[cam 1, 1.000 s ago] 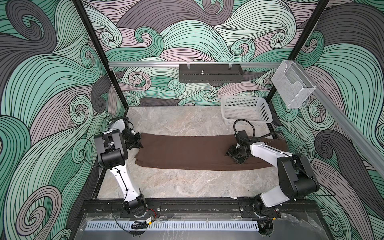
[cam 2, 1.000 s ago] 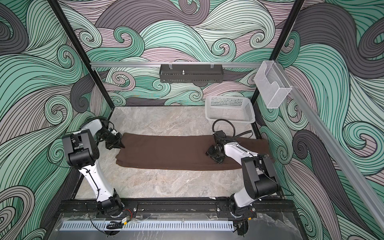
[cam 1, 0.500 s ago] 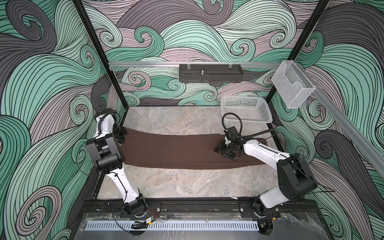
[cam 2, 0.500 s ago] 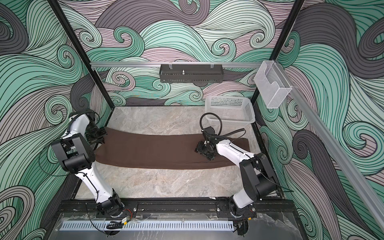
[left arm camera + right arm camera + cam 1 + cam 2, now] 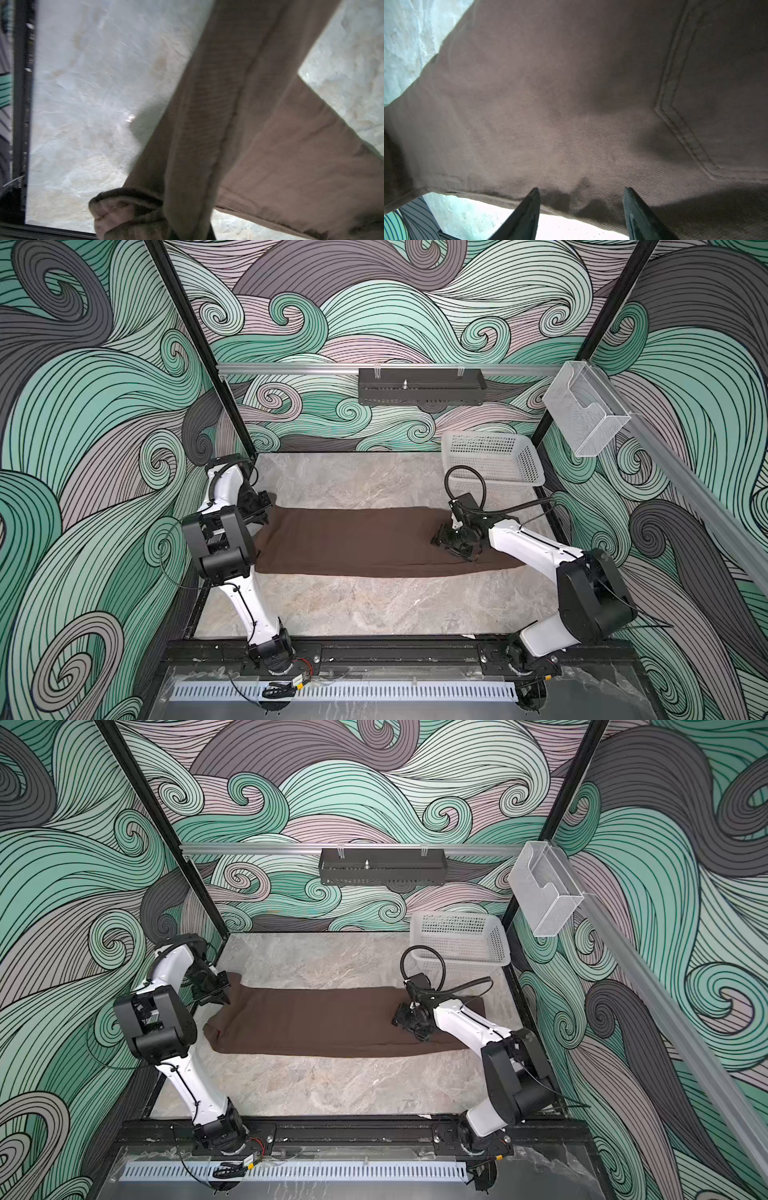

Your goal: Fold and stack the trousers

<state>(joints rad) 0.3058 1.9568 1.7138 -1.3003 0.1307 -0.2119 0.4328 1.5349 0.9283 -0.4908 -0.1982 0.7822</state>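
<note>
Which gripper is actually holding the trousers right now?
The left gripper: it is shut on the raised end of the trousers. The right gripper is open, gripping nothing.

- Looked down from high at the front in both top views, sharing the whole surface point(image 5: 374, 605).
- Hung close over the trousers point(image 5: 249, 124) in each wrist view.

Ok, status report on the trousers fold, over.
Left gripper shut on the trousers, left end lifted. Right gripper open, tips just above the cloth toward the right end. White basket behind, not touching.
</note>
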